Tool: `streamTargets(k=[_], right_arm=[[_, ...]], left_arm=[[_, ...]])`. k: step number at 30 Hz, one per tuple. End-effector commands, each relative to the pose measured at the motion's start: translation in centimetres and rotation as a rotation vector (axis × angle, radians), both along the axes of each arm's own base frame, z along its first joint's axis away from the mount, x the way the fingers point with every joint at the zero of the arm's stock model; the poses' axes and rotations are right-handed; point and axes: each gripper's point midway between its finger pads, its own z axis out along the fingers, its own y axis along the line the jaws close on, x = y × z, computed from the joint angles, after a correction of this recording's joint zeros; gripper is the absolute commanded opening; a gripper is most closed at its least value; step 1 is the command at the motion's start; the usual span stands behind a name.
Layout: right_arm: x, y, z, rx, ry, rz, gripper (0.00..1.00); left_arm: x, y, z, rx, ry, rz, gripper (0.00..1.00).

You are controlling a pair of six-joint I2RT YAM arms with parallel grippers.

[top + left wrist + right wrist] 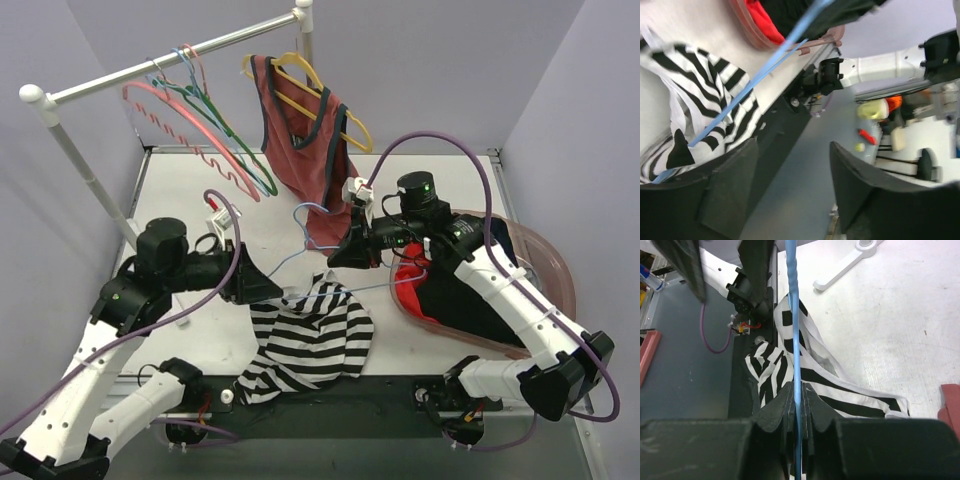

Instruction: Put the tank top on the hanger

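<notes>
Our right end effector is pressed together on the wire of the hanger, pinching it so that one long run reaches out over the tank top. The top lies crumpled at the middle of the near edge of the surface, its hem spilling over that edge onto the dark strip below. Our left end effector is spread, with nothing between its fingers. It hangs just beside the top's upper part, where the far end of the wire crosses the stripes. We cannot tell whether the wire has passed inside an opening or merely lies on the cloth.

We judge the step to be getting one shoulder of the hanger through the neck or a strap. To do it well, we should hold the wire steady and low with the right. The left should close on a single white-trimmed edge, not a bunch of layers, then lift and draw it along the wire. The fabric is floppy, so slow pulls will keep it from sliding further off the near edge.
</notes>
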Motion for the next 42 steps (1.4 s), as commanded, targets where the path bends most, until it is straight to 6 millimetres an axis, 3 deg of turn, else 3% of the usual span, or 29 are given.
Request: streamTargets(k=[1, 6, 10, 18, 27, 31, 34, 38, 42], right_arm=[[-1.0, 0.2, 1.9, 0.109, 0.016, 0.043, 0.0], [-2.3, -0.4, 1.4, 0.129, 0.014, 0.067, 0.0], [-3.2, -0.8, 1.5, 0.141, 0.006, 0.087, 0.0], [-3.7, -0.8, 1.6, 0.163, 0.003, 0.107, 0.0], [-3.9, -0.9, 1.7, 0.169, 0.001, 0.111, 0.0], [-4.0, -1.0, 1.6, 0.169, 0.01, 0.113, 0.0], [-4.0, -1.0, 1.6, 0.171, 0.012, 0.114, 0.0], [-4.1, -1.1, 1.3, 0.168, 0.019, 0.107, 0.0], [-3.8, -1.6, 1.0, 0.177, 0.039, 0.074, 0.0]], left_arm=[[-1.4, 2.3, 3.5, 0.082, -0.303, -0.037, 0.75], [-1.8, 3.2, 5.7, 0.088, -0.512, -0.047, 0.85], [-2.3, 2.8, 4.9, 0.094, -0.566, -0.133, 0.86], [-1.9, 1.7, 1.3, 0.127, -0.484, -0.241, 0.91], [-1.0, 1.3, -3.9, 0.313, -0.424, -0.332, 0.86], [-1.2, 0.3, -5.5, 0.378, -0.43, -0.367, 0.82], [0.1, 0.1, -6.3, 0.45, -0.45, -0.332, 0.81], [1.3, 0.0, -4.3, 0.438, -0.524, -0.266, 0.8], [0.4, 0.1, -1.1, 0.338, -0.597, -0.234, 0.82]])
